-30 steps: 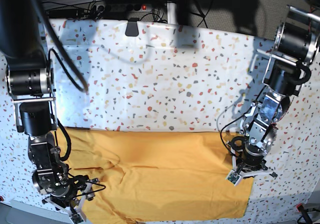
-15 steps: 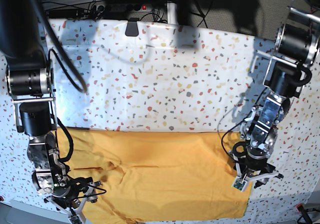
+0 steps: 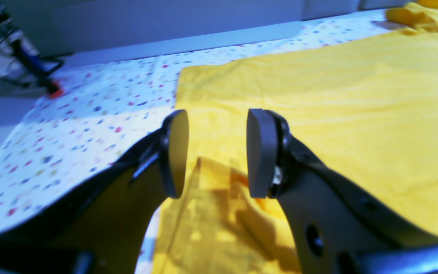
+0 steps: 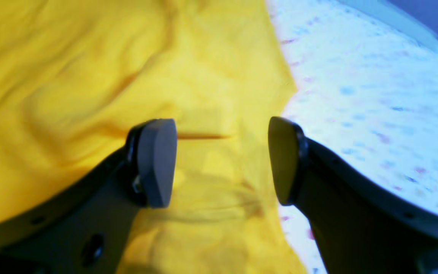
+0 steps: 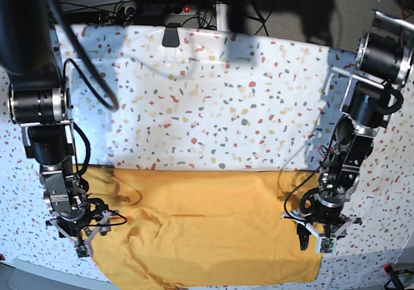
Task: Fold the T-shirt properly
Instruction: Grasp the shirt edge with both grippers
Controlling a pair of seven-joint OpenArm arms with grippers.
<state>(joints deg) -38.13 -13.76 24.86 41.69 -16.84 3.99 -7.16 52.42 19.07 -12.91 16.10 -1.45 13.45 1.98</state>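
The orange-yellow T-shirt (image 5: pixel 207 228) lies flat along the front of the speckled table (image 5: pixel 213 109). My left gripper (image 5: pixel 313 241) stands open over the shirt's right edge near its front corner. In the left wrist view the left gripper (image 3: pixel 217 152) has the T-shirt (image 3: pixel 318 95) under it and nothing between its pads. My right gripper (image 5: pixel 85 233) stands open at the shirt's wrinkled left edge. In the right wrist view the right gripper (image 4: pixel 222 163) straddles the T-shirt's border (image 4: pixel 211 95), holding nothing.
A black clamp (image 5: pixel 171 35) sits at the table's back edge, with cables and a power strip (image 5: pixel 162 8) behind it. Bare speckled cloth covers the whole back half. The table's front edge runs just below the shirt.
My left gripper has opened and slid a little toward the front edge. My right gripper has moved away from the front edge, up along the shirt's left side.
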